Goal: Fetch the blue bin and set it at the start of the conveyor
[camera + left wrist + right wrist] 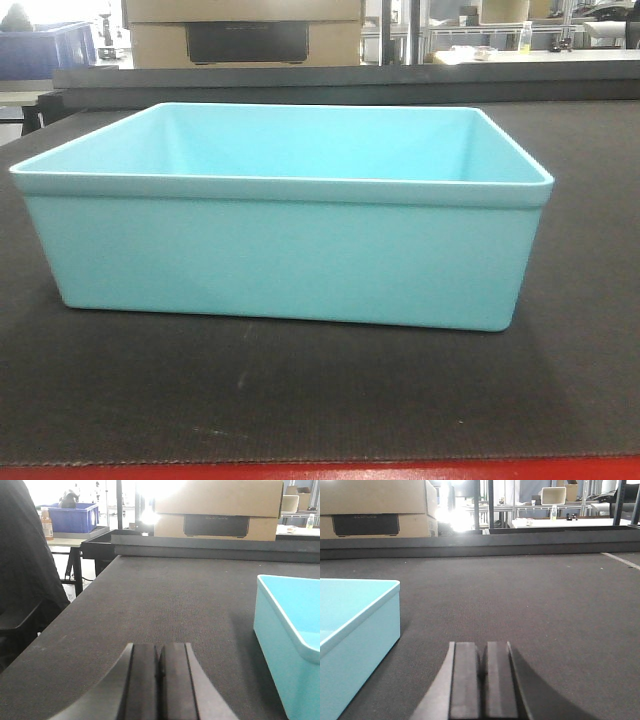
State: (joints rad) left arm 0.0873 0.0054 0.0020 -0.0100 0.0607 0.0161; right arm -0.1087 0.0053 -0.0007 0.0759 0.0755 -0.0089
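Front view: blue bin [285, 250] sits flat on the conveyor start [320, 400]; wrist views: left tool [159, 672] and right tool [483, 677], pads pressed together, flank it untouching, so apparently already delivered

Strong backlight from bright windows behind cardboard box [220, 505] blows out my left wrist view w/ glare. Belt [320, 400] evenly lit; blue bin [285, 245] throws soft shadow. My fingers [465, 680] close-up, slightly blurred; bkgd hazy.

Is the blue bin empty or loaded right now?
Empty as far as visible: the blue bin sits upright on the conveyor start, inner walls bare; its floor is hidden.
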